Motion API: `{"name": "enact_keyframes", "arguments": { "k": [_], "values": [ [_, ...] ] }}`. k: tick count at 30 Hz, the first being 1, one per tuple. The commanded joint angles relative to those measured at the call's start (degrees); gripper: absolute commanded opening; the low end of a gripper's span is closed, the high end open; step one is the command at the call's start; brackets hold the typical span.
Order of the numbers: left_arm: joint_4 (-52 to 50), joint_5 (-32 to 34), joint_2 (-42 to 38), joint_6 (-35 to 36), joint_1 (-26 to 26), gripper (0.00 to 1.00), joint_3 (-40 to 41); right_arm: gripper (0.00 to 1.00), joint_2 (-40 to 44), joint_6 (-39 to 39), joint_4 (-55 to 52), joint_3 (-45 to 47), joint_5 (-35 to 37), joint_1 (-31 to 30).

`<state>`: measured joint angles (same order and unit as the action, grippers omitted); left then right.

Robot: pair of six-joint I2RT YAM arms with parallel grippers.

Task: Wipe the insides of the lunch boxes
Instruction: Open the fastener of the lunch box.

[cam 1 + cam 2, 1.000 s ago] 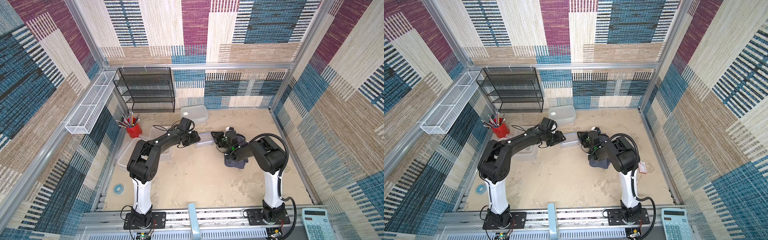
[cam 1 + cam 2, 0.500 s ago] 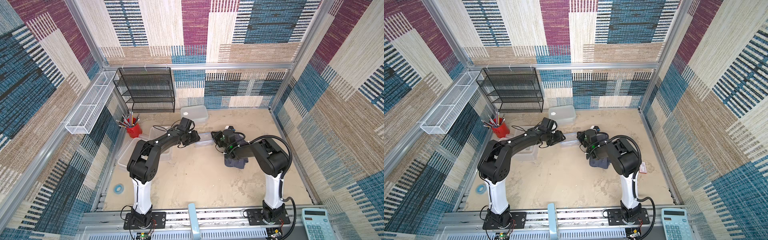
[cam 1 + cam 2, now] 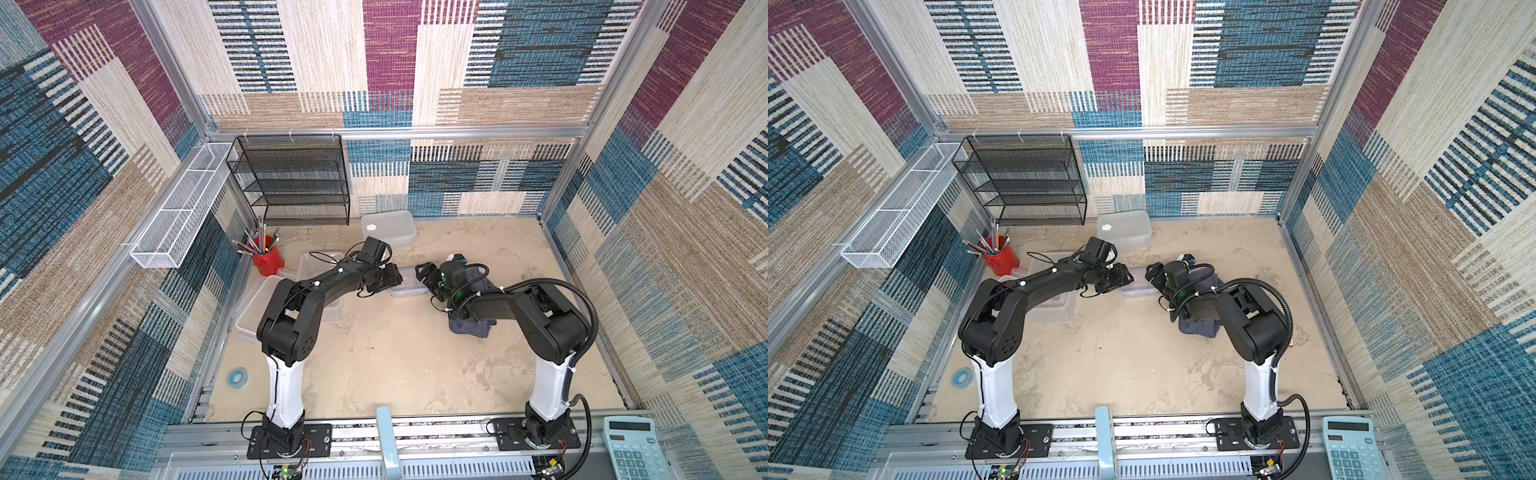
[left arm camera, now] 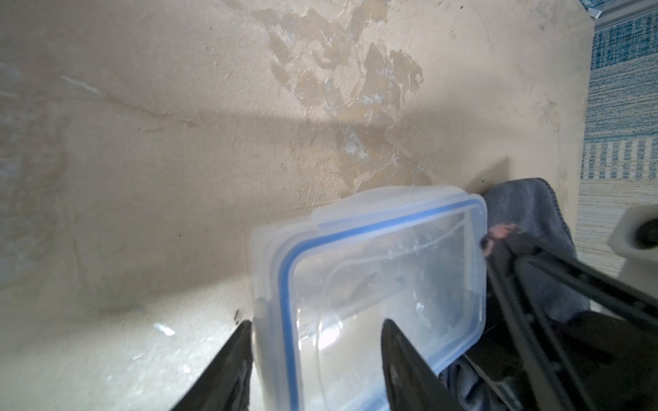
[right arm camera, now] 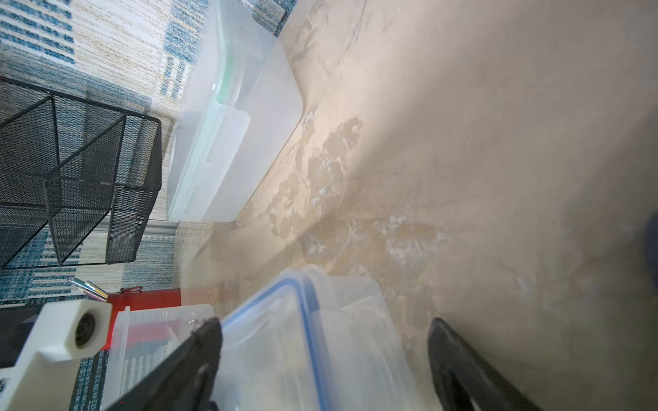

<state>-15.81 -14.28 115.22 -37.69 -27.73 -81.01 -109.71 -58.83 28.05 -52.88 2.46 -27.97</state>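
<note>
Carpet-patterned walls (image 3: 478, 70) enclose the sandy worktop (image 3: 395, 365). Mid-worktop lies the small lunch box (image 3: 409, 283), grey-blue cloth (image 3: 471, 330) just beside it under the right arm; both arms reach low, facing across it. Right gripper (image 5: 324, 323) fingers spread wide; left gripper (image 4: 316, 322) fingers straddle its end, clamping unclear. Green-rimmed lunch box (image 3: 388, 226) sits by the back wall.
</note>
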Motion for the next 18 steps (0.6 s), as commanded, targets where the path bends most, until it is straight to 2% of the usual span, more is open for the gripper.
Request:
{"name": "enact_keyframes", "arguments": {
  "k": [1, 12, 18],
  "values": [
    [-5.7, 0.8, 0.7, 2.9, 0.3, 0.58, -1.2, 0.99, 2.2, 3.3, -4.0, -1.1, 2.6, -0.1],
    [-9.1, 1.6, 1.2, 6.5, 2.2, 0.63, -7.7, 0.99, 6.3, 11.8, -24.0, -10.8, 5.9, 0.1],
    [-8.6, 0.1, -0.9, 5.7, 3.5, 0.67, -8.0, 1.00, 7.6, 19.3, -26.5, -14.1, 2.7, 0.3]
  ]
}}
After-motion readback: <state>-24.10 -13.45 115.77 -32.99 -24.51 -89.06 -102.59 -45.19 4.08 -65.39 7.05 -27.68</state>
